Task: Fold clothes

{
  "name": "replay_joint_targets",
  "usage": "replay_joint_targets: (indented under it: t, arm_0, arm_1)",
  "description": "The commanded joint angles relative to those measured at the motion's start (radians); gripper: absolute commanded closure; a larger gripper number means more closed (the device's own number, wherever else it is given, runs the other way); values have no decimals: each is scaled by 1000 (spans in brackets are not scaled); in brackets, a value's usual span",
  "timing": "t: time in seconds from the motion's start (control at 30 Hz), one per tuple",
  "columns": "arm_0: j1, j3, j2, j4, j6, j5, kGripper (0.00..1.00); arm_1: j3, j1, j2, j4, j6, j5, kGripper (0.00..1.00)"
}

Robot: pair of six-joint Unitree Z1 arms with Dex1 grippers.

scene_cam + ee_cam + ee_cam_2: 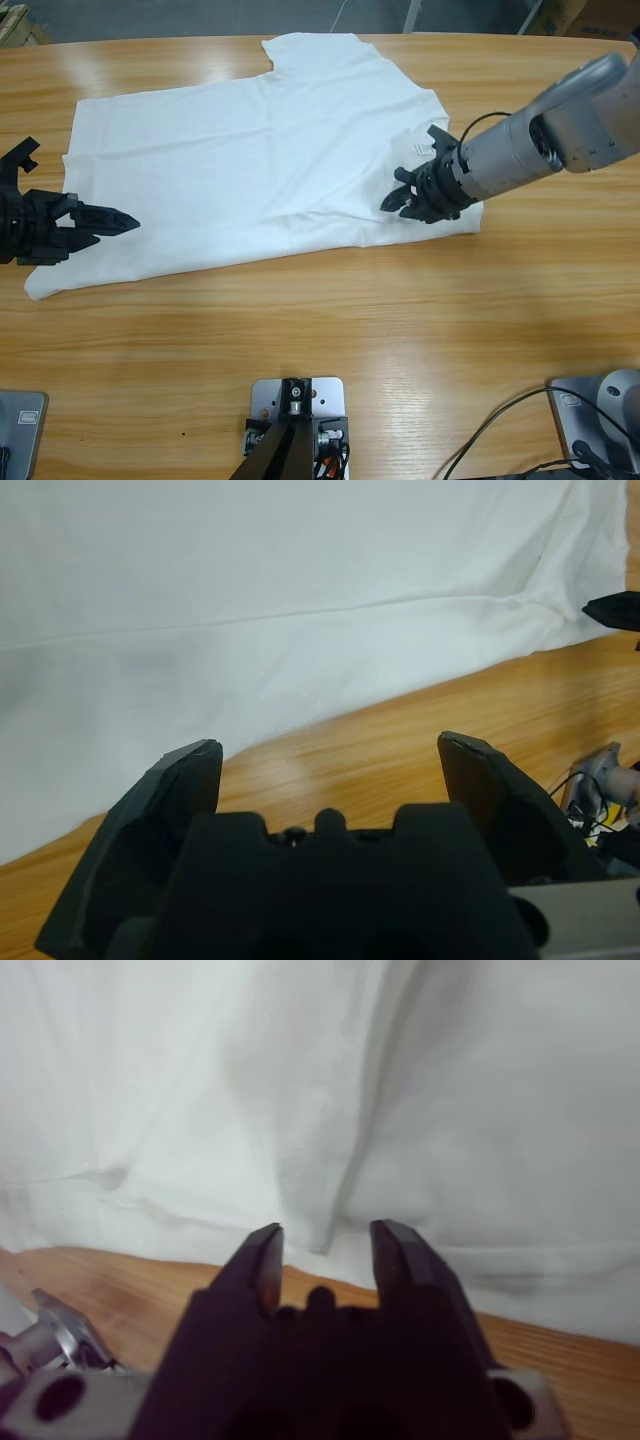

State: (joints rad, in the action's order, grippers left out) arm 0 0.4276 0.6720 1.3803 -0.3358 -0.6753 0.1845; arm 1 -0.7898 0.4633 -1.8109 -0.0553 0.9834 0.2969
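Biggest risk I see: the right gripper point(400, 200) grabs only the top layer at that crease and the T-shirt point(250, 150) bunches up instead of folding. The shirt lies flat on the table point(350, 330). Right fingers, slightly apart and empty, hover over its edge; the left gripper point(125, 221), spread wide, sits just beside the opposite end.

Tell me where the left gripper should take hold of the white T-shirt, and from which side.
Probably the T-shirt's near long edge at the end beside the left gripper, coming in low from the bare table side. The cloth lies flat, so only its border offers a lip; the open jaws already face that edge in the left wrist view. The right gripper is at the opposite end.
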Motion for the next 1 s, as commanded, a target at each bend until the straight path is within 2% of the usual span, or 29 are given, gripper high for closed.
replay_joint_targets:
  t: [0.03,0.33,0.4,0.43,0.47,0.67,0.83,1.0]
  arm_0:
    - [10,-27,16,-3,-13,16,174]
    - [10,-32,19,-3,-15,16,174]
    - [10,-33,19,-2,-15,15,174]
    - [10,-32,20,-2,-15,15,174]
    - [10,-32,20,-2,-15,15,174]
    - [13,-36,25,0,-17,16,174]
    - [13,-48,16,0,-18,16,174]
    - [13,-51,20,2,-18,16,174]
  arm_1:
    - [30,11,-73,-95,48,2,644]
    - [27,11,-112,-125,61,21,655]
    - [27,11,-113,-132,61,24,786]
    - [27,11,-111,-135,61,27,929]
    - [27,11,-105,-136,61,27,1000]
    - [29,11,-35,-122,60,19,1000]
    - [27,21,81,-46,114,24,1000]
    - [29,133,133,11,226,11,1000]
